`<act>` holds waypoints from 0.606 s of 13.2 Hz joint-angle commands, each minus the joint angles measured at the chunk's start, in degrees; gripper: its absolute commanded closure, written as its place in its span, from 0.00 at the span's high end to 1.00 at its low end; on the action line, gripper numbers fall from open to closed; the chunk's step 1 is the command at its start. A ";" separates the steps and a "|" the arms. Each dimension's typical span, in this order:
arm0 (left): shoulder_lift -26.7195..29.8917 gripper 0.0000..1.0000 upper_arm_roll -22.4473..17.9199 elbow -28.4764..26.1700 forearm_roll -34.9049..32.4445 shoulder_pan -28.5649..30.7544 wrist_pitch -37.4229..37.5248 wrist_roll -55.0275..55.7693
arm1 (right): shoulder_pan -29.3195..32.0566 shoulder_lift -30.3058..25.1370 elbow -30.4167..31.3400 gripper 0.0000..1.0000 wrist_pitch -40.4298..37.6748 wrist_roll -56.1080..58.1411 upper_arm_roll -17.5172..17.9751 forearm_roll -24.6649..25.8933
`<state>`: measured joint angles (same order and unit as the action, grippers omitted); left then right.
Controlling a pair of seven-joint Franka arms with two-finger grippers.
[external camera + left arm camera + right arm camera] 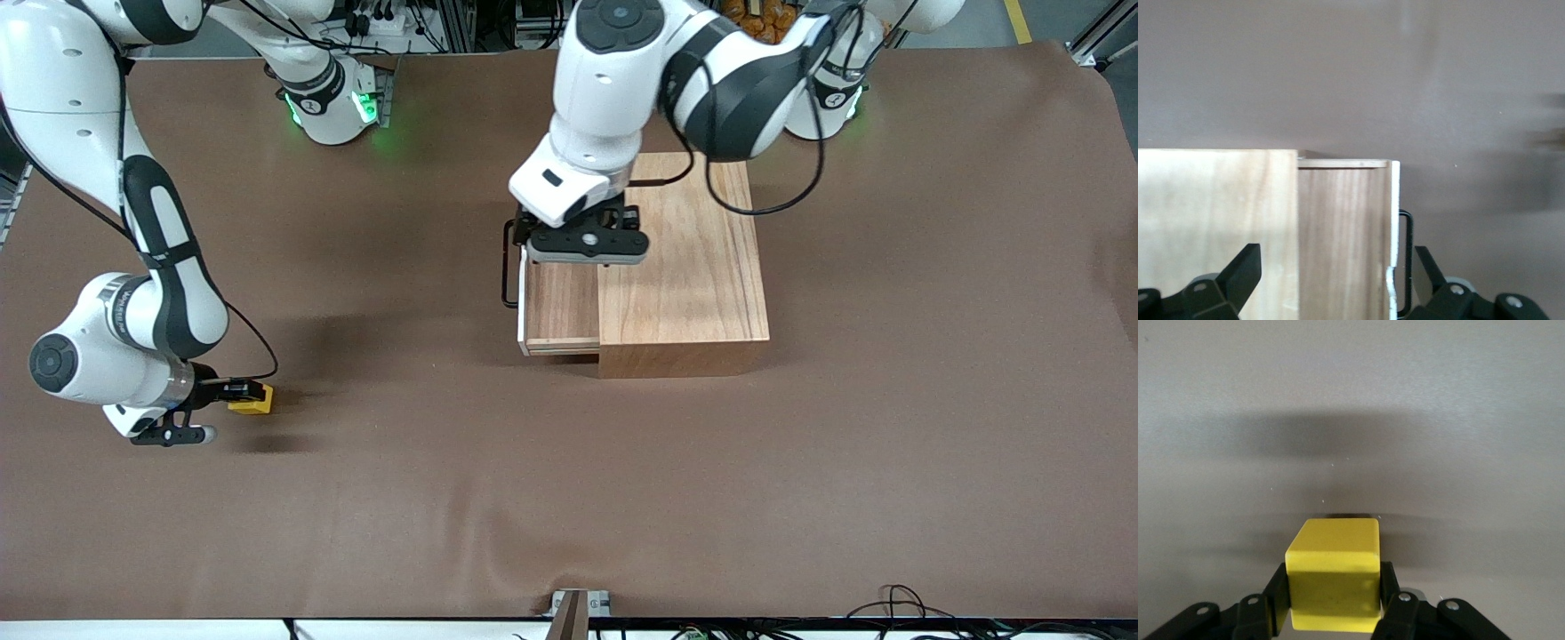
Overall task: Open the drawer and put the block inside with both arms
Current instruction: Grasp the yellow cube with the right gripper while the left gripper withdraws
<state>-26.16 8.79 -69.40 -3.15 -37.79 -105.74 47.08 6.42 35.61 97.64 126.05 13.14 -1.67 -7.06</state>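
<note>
**Drawer partly out, block gripped, transfer not yet made**

Drawer pulled partway out of the wooden cabinet, mid-table, toward the robots' edge; white front panel and black wire handle facing the right arm's end. Tray interior bare in the left wrist view, nothing inside yet. Left gripper poised over the open drawer, fingers spread wide, straddling the tray and front panel, clasping nothing; handle just beside one finger.

Block near the table edge at the right arm's end, nearer the front camera than the cabinet and well apart from it. Right gripper low at the table, clamped on the block, pads against two opposite faces in the right wrist view. Cannot tell whether the block has left the surface.

Judged done: opening, at least partly; grasp. Left: lift, carry across, drop into tray.

Likely obstacle: left gripper and forearm occupying the space over the drawer; probably needs clearing first. Opening looks modest but ample for the small cube. Brown table cover otherwise bare along the route; cables only along the edge nearest the front camera.
</note>
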 commanded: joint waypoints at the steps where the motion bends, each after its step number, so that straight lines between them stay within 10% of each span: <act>1: 2.52 1.00 0.18 -1.70 1.04 2.79 1.06 -3.30 | 0.87 -9.38 0.10 0.09 -11.48 2.58 0.43 -0.85; 8: 4.98 1.00 0.53 -1.70 1.39 13.51 8.87 -24.20 | -3.86 -16.62 -18.87 0.10 -46.57 2.33 1.22 -2.34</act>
<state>-23.32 8.73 -69.53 -3.09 -27.04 -99.30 28.17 4.53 17.15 83.62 84.05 15.30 -0.54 -8.28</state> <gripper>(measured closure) 0.000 0.436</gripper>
